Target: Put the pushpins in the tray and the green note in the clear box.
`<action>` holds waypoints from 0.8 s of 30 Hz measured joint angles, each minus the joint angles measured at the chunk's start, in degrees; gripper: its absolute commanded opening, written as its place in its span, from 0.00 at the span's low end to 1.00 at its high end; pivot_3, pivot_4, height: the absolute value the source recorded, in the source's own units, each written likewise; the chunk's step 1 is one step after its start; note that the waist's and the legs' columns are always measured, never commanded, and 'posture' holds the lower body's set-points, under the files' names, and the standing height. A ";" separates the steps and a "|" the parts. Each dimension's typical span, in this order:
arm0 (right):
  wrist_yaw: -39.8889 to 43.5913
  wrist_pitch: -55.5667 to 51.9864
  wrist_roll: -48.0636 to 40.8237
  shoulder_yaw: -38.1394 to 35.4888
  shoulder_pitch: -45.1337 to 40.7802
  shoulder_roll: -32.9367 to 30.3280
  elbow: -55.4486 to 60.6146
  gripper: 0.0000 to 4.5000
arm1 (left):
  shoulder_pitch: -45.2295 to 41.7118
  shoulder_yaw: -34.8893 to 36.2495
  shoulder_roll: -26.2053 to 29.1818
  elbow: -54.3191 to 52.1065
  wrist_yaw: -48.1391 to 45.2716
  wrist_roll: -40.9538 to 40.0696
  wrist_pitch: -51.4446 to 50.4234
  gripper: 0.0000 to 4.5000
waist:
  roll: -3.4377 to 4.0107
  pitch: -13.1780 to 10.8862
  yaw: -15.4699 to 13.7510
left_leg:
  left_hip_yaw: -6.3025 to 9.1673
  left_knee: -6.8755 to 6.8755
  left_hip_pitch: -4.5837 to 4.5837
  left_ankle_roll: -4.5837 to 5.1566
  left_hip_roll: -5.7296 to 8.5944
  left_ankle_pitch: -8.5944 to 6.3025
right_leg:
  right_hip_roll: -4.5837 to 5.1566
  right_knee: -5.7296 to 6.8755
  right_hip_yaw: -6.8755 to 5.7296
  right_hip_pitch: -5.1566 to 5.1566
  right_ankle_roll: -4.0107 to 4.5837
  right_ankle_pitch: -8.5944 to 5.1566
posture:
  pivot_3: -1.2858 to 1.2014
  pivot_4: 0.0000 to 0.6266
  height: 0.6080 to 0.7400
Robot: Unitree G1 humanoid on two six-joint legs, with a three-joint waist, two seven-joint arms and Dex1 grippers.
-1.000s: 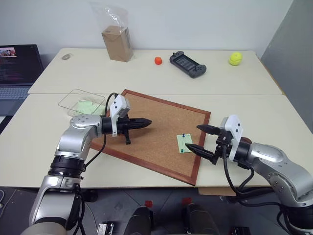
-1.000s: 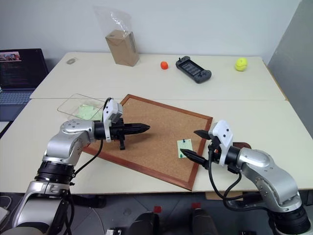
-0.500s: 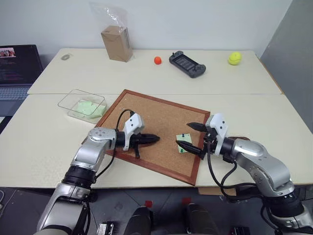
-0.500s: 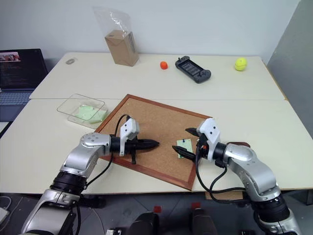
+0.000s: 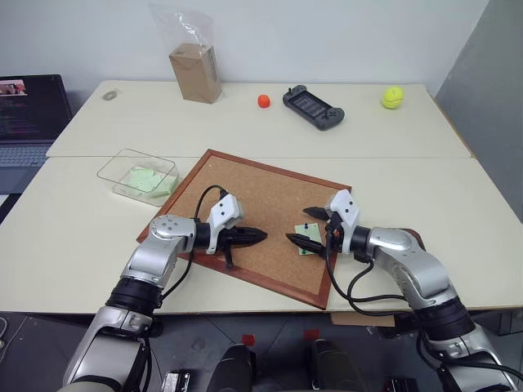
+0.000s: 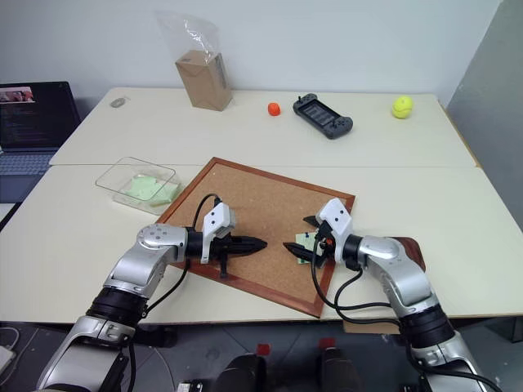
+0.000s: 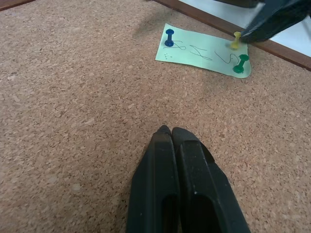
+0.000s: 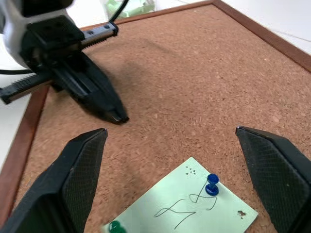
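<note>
Green note [image 7: 203, 52] sits pinned to the corkboard [image 5: 245, 204] by blue, yellow and green pushpins [image 7: 169, 37]; your right gripper [image 5: 309, 227], jaws wide and empty, straddles it. Close off-centre and you crumple paper; left gripper [image 7: 170, 133] hovers shut, empty

A pale tabletop [image 5: 98, 237] is carrying everything. A wood-framed corkboard [image 5: 245, 208] is lying on its near half, turned at an angle. Along the far side, a brown carton [image 5: 194, 72] is standing upright inside a clear plastic bag [image 5: 181, 20]. To its right a small orange object [image 5: 264, 100] is sitting near a dark handheld game console [image 5: 313, 107], and a yellow-green ball [image 5: 392, 97] is resting farther right. A small grey object [image 5: 109, 95] is lying at the far left corner. An open laptop [image 5: 26, 114] is sitting at the left edge, its screen glowing.
</note>
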State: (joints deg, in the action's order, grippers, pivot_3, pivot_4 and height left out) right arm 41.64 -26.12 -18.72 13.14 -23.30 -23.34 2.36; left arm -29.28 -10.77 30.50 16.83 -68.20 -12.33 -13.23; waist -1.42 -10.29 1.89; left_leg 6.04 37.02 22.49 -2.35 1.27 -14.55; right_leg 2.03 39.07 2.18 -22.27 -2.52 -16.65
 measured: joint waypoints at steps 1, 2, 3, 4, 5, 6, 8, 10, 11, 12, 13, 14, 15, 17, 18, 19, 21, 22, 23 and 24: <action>0.11 0.43 0.31 -0.01 -0.12 0.04 -0.66 0.76 | 0.00 0.00 0.00 0.03 -0.02 0.00 0.06 0.00 | 0.00 0.00 0.00 | -0.01 0.00 0.00 0.00 0.00 0.00 | 0.00 0.00 0.00 0.00 0.00 0.00 | 0.52 0.24 1.00; 0.31 0.89 0.85 0.00 -0.15 0.11 -1.32 0.73 | 0.00 0.00 0.00 0.09 -0.06 0.00 0.15 0.00 | 0.00 0.00 0.00 | 0.00 0.00 0.00 0.00 0.00 0.00 | 0.00 0.00 0.00 0.00 0.00 0.00 | 0.52 0.24 1.00; 0.47 1.32 1.35 0.00 -0.19 0.20 -1.92 0.67 | 0.00 0.00 0.00 0.13 -0.07 0.01 0.20 0.00 | 0.00 0.00 0.01 | -0.01 -0.01 0.00 0.00 0.00 0.00 | 0.00 0.00 0.00 0.00 0.00 0.00 | 0.52 0.24 1.00; 0.65 1.86 1.84 0.01 -0.30 0.35 -2.71 0.63 | 0.00 0.00 0.00 0.18 -0.06 0.01 0.24 0.00 | 0.00 0.00 0.01 | -0.01 -0.01 -0.01 0.00 0.00 0.00 | -0.01 0.00 -0.01 0.00 0.00 0.00 | 0.52 0.24 1.00; 0.78 2.20 2.15 0.02 -0.37 0.50 -3.18 0.57 | 0.00 0.00 0.00 0.18 -0.04 0.01 0.26 0.00 | 0.00 0.00 0.01 | 0.00 -0.01 -0.01 0.00 0.00 0.00 | -0.01 0.01 -0.01 0.00 0.00 0.00 | 0.52 0.24 1.00; 0.84 2.47 2.37 0.07 -0.39 0.66 -3.53 0.53 | 0.00 0.00 0.00 0.18 -0.04 0.01 0.27 0.00 | 0.00 0.00 0.02 | 0.00 -0.01 -0.01 0.00 0.00 0.00 | -0.01 0.01 0.00 0.00 0.00 0.00 | 0.52 0.24 1.00; 1.11 3.76 3.80 0.70 -0.72 0.83 -4.73 0.46 | 0.00 0.00 0.01 0.18 -0.02 0.02 0.28 0.00 | 0.00 0.00 0.02 | -0.01 0.00 -0.01 0.00 0.01 0.00 | -0.01 0.01 0.01 0.00 0.00 0.00 | 0.52 0.24 1.00; 1.20 4.48 4.88 1.39 -1.08 0.88 -6.09 0.38 | 0.00 0.00 0.01 0.19 0.02 0.03 0.34 0.00 | 0.00 0.00 0.03 | -0.01 0.00 -0.01 0.00 0.01 0.00 | -0.01 0.01 0.00 0.00 0.00 0.00 | 0.52 0.24 1.00; 1.23 4.84 5.49 1.53 -1.16 0.98 -6.67 0.33 | 0.00 0.00 0.01 0.22 0.05 0.03 0.39 0.00 | 0.00 0.00 0.02 | -0.01 0.00 -0.01 0.00 0.01 0.00 | -0.01 0.01 0.00 0.00 0.00 0.00 | 0.52 0.24 1.00; 1.23 5.65 6.11 1.52 -1.35 1.09 -7.29 0.28 | 0.00 0.00 0.01 0.24 0.08 0.04 0.41 0.00 | 0.00 0.00 0.03 | -0.01 0.00 -0.01 0.00 0.01 0.00 | -0.01 0.01 0.00 0.00 0.00 0.00 | 0.52 0.24 1.00; 1.25 5.83 6.29 1.52 -1.54 1.10 -7.59 0.24 | 0.00 0.01 0.01 0.25 0.10 0.04 0.42 0.00 | 0.01 0.00 0.03 | -0.01 0.00 -0.02 0.00 0.01 0.00 | -0.01 0.01 0.00 0.00 0.00 0.00 | 0.52 0.24 1.00; 1.27 6.02 6.39 1.52 -1.77 1.15 -7.93 0.19 | 0.00 0.01 0.01 0.25 0.10 0.04 0.44 0.00 | 0.01 0.00 0.03 | -0.01 0.00 -0.02 0.00 0.01 0.00 | -0.01 0.01 0.00 0.00 0.00 0.00 | 0.52 0.24 1.00; 1.33 6.31 6.54 1.52 -1.98 1.33 -8.34 0.15 | 0.00 0.01 0.02 0.27 0.12 0.04 0.45 0.00 | 0.00 0.00 0.03 | -0.01 0.00 -0.02 0.00 0.01 0.00 | -0.01 0.01 0.00 0.00 0.00 0.00 | 0.52 0.24 1.00; 1.29 6.81 6.75 1.28 -2.14 1.50 -8.86 0.08 | 0.00 0.02 0.04 0.28 0.14 0.04 0.52 0.00 | 0.00 0.00 0.03 | -0.01 0.00 -0.02 0.00 0.01 0.00 | -0.01 0.01 0.00 0.00 0.00 0.00 | 0.52 0.24 1.00; 1.28 6.96 6.82 1.03 -2.18 1.52 -9.01 0.03 | 0.00 0.02 0.06 0.28 0.15 0.06 0.62 0.00 | 0.01 0.00 0.03 | -0.01 0.00 -0.02 0.00 0.01 0.00 | -0.01 0.01 0.00 0.00 0.00 0.00 | 0.52 0.24 1.00; 1.28 7.07 6.86 0.92 -2.18 1.52 -9.07 0.01 | 0.00 0.01 0.06 0.28 0.18 0.08 0.69 0.00 | 0.01 0.00 0.03 | -0.01 -0.01 -0.02 0.00 0.01 0.00 | -0.01 0.01 0.00 0.00 0.00 0.00 | 0.52 0.24 1.00; 1.41 7.42 6.88 0.82 -2.18 1.56 -9.25 0.01 | 0.00 0.02 0.06 0.33 0.26 0.12 0.80 0.00 | 0.01 0.00 0.03 | -0.01 -0.01 -0.02 0.00 0.01 0.00 | -0.01 0.01 0.00 0.00 0.00 0.00 | 0.52 0.24 1.00; 1.52 7.55 6.83 0.63 -2.18 1.73 -9.48 0.01 | 0.00 0.02 0.06 0.42 0.30 0.13 0.89 0.00 | 0.01 0.00 0.04 | -0.01 -0.01 -0.02 0.00 0.01 0.00 | -0.01 0.01 0.00 0.00 0.00 0.00 | 0.52 0.24 1.00; 1.62 7.54 6.71 0.34 -2.18 2.00 -9.67 0.01 | 0.00 0.03 0.06 0.49 0.36 0.12 0.97 0.00 | 0.01 0.00 0.05 | -0.01 -0.01 -0.02 0.00 0.01 0.00 | -0.01 0.01 0.00 0.00 0.00 0.00 | 0.52 0.24 1.00; 1.68 7.42 6.64 0.13 -2.17 2.14 -9.71 0.01 | -0.01 0.03 0.06 0.50 0.42 0.12 0.98 0.00 | 0.01 0.00 0.06 | -0.02 0.00 -0.02 0.00 0.01 0.00 | -0.01 0.02 0.01 0.00 0.00 0.00 | 0.52 0.24 1.00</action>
State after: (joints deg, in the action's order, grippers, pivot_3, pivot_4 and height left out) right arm 43.32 -18.70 -12.08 13.27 -25.47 -21.20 -7.34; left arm -29.29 -10.74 30.56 17.33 -67.78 -12.21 -12.25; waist -1.41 -10.29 1.95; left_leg 6.02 37.02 22.46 -2.36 1.27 -14.55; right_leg 2.02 39.08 2.19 -22.27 -2.52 -16.65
